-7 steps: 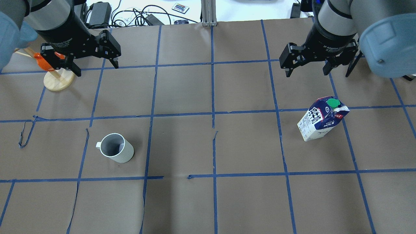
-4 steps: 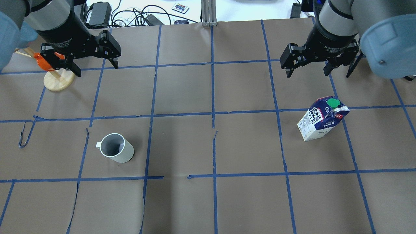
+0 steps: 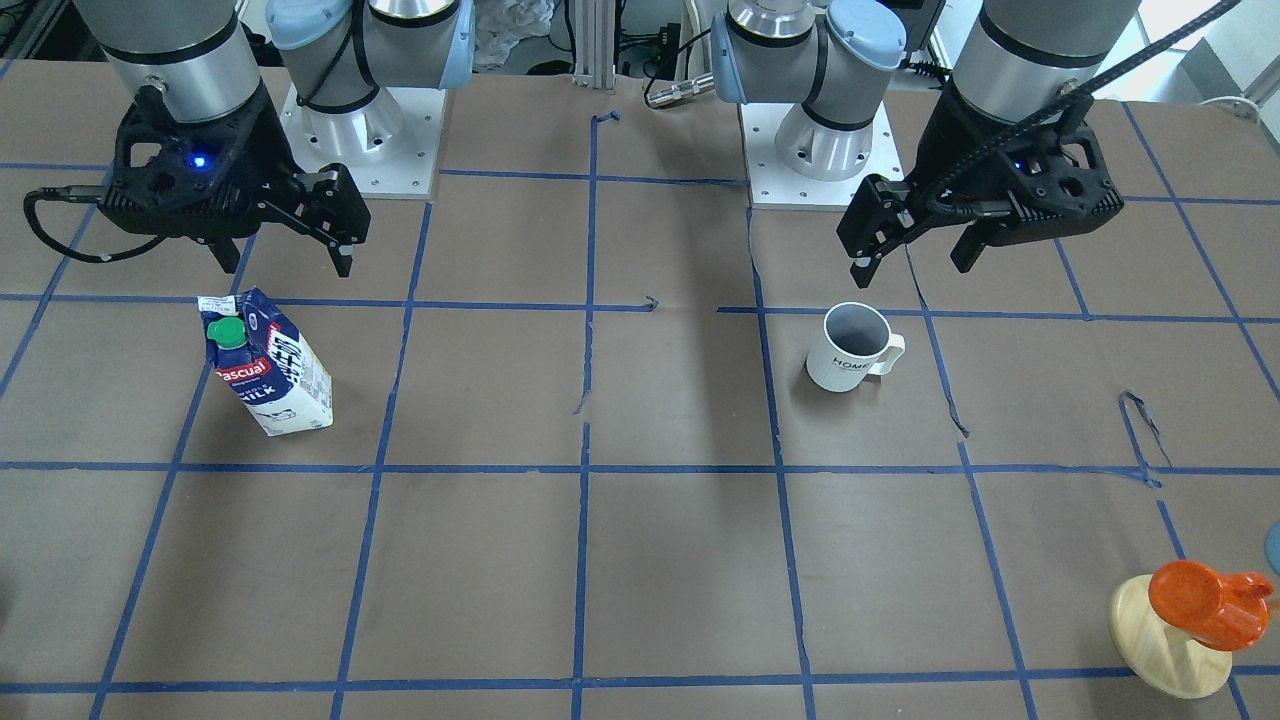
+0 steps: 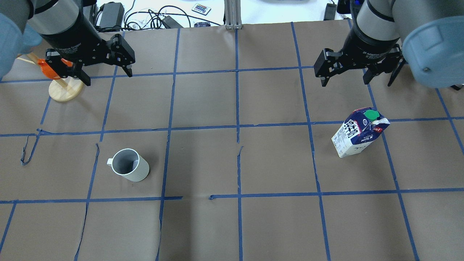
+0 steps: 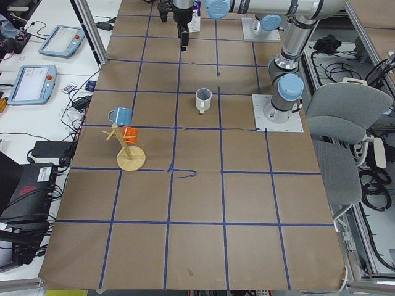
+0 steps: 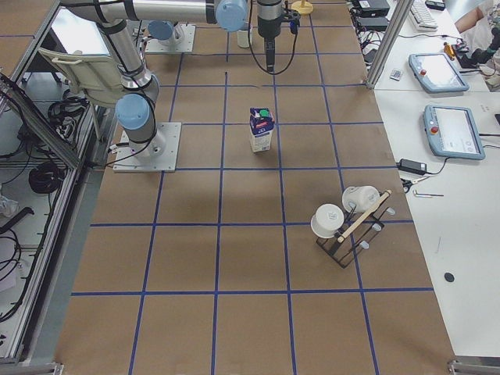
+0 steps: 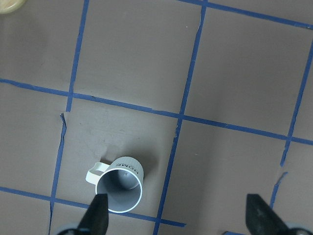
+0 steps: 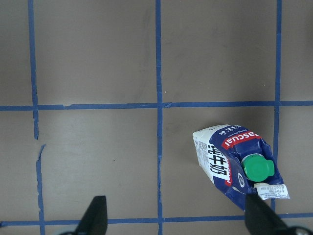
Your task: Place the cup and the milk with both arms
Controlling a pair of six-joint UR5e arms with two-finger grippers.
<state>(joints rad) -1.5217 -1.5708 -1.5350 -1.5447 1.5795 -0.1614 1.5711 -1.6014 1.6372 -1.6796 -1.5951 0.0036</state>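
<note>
The cup (image 4: 129, 166) stands upright on the brown counter (image 4: 203, 101), mouth up, nothing in its grey inside. Its handle points away from the milk (image 4: 359, 134). The milk stands well apart from the cup, across the counter on my right side. It is upright too, with its green cap on the sloped top.

My left claw (image 4: 108, 77) hangs high above the counter on the cup's side, touching nothing. Its jaws are spread wide and nothing is between them. The wrist points straight down, and the black fingers (image 3: 862, 262) reach toward the counter. In my left wrist view the cup sits low in the picture, just beside one fingertip (image 7: 98, 215) and not centred between the two.

My right claw (image 4: 343, 82) hangs far from the cup, over the milk's side of the counter. It is held the same way, wrist straight down, jaws wide apart and holding nothing. It is clear of the carton. In my right wrist view the milk lies low and off to one side, near one fingertip (image 8: 257, 213).

Farther out from me than the cup, and to its left, an orange cup (image 4: 50, 69) hangs on a wooden stand (image 4: 66, 90) with a round base. My left claw partly hides it in the overhead view. Blue tape lines (image 4: 237, 127) cross the counter in a grid around the cup.
</note>
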